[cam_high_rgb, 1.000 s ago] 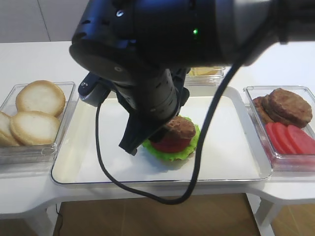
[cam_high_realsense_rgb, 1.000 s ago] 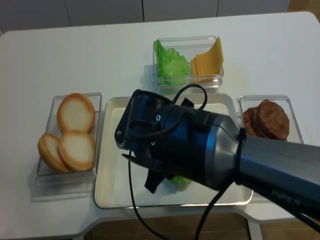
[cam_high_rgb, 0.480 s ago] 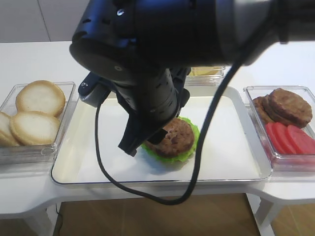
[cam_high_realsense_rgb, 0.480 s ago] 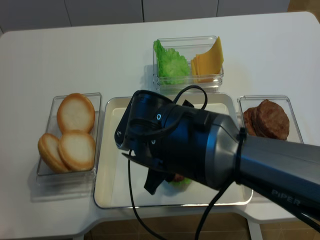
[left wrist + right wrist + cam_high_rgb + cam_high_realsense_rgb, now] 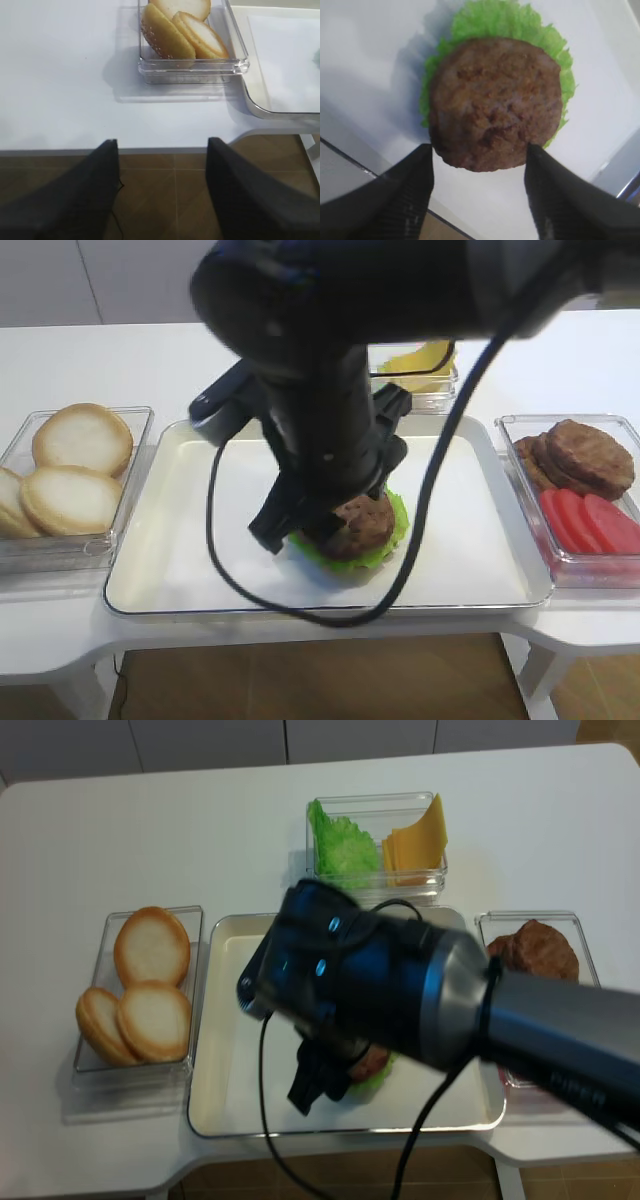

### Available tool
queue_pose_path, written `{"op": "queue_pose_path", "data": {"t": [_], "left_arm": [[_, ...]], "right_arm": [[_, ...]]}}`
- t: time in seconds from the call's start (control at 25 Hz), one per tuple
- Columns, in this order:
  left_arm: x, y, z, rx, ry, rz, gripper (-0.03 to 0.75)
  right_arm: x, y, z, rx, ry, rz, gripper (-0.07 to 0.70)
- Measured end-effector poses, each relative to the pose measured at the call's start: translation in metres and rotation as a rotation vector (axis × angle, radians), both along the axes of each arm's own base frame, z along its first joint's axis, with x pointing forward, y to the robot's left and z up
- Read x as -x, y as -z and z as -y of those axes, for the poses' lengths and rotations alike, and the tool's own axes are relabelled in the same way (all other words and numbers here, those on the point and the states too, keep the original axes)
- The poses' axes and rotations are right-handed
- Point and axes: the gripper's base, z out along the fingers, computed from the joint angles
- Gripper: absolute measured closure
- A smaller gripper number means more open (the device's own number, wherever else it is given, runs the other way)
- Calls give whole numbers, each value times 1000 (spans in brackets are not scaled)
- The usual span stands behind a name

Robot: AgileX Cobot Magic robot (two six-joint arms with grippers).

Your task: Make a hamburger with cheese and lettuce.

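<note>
The hamburger (image 5: 357, 531) stands in the middle of the white tray (image 5: 170, 570), a brown patty (image 5: 495, 102) on top and a frilly lettuce rim (image 5: 495, 20) round it. My right gripper (image 5: 479, 152) is open just above it, one finger on each side of the patty's near edge, holding nothing. Its big dark arm (image 5: 320, 410) hides part of the stack (image 5: 374, 1066). Cheese slices (image 5: 415, 840) and spare lettuce (image 5: 340, 850) lie in a clear box at the back. My left gripper (image 5: 161, 145) is open and empty over the table's front edge.
A clear box of pale buns (image 5: 70, 470) stands left of the tray and shows in the left wrist view (image 5: 185, 30). A clear box at the right holds brown patties (image 5: 580, 455) and red tomato slices (image 5: 595, 520). A black cable (image 5: 230, 580) hangs over the tray's front.
The patty, tilted over the red tomato slice a second ago, now lies flat on the stack and covers it. My right arm has shifted right. The left gripper shows no earlier frame.
</note>
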Motion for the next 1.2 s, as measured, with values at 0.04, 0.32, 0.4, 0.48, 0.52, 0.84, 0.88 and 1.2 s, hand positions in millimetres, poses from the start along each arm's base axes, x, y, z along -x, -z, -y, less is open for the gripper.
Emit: {"op": "queue_pose_path", "data": {"t": [0.04, 0.32, 0.4, 0.48, 0.52, 0.84, 0.88, 1.2], "left_arm": [[0, 0, 0, 0, 0, 0, 300], [0, 0, 0, 0, 0, 0, 300], [0, 0, 0, 0, 0, 0, 300], [0, 0, 0, 0, 0, 0, 300], [0, 0, 0, 0, 0, 0, 300], [0, 0, 0, 0, 0, 0, 300], [0, 0, 0, 0, 0, 0, 300], [0, 0, 0, 0, 0, 0, 300]], "right_arm": [[-4, -1, 5, -21, 30, -24, 200], [-42, -44, 70, -168, 264, -1, 200], [-50, -60, 95, -223, 346, 12, 201], [-52, -76, 118, -278, 407, 30, 201], [-52, -84, 129, -299, 437, 45, 201], [-46, -120, 207, -376, 610, 150, 201], [-42, -121, 214, -379, 628, 152, 201], [12, -89, 257, -329, 752, 100, 202]]}}
